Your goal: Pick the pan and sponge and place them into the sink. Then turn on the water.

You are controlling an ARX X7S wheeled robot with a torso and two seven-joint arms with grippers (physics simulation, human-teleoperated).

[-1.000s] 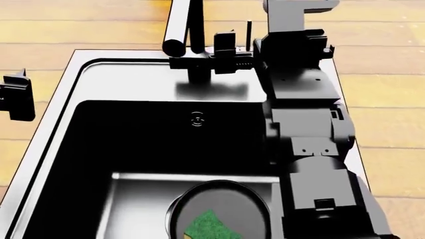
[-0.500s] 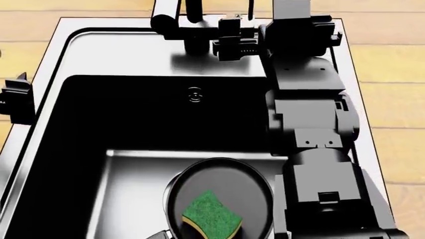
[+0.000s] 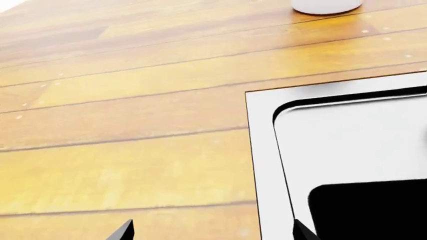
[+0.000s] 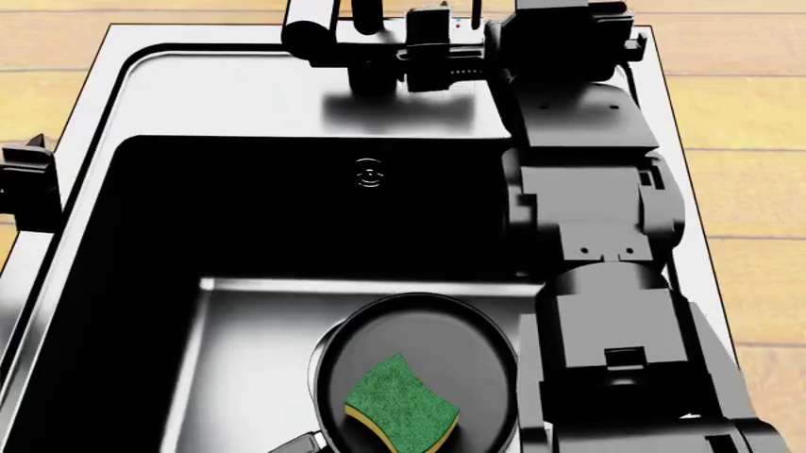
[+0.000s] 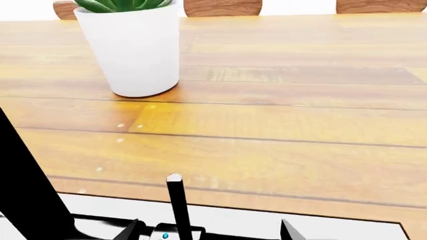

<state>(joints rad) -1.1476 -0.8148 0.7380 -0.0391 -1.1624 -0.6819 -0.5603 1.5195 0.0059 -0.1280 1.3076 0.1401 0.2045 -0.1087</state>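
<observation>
Pan (image 4: 416, 373) sits on the sink (image 4: 226, 85) basin floor at the near side, black, handle stub poking toward the near edge. Sponge (image 4: 400, 404) lies inside the pan, green side up, yellow layer showing along its near edge, touching the pan bottom. Overflow hole (image 4: 369, 174) on the far basin wall. Right arm (image 4: 592, 236) stretches along the sink's right rim toward the far edge. Right hand (image 4: 435, 47) is at the faucet (image 4: 330, 38) on the far rim, fingers either side of a thin upright lever (image 5: 177, 205); whether they press on it or stand apart, can't tell. Left hand (image 4: 28, 184) hangs at the sink's left rim over the wooden surface (image 3: 133, 125), fingertips apart, holding nothing. Beyond the sink's far edge, a white pot with a green succulent (image 5: 137, 47) stands on the surface.
</observation>
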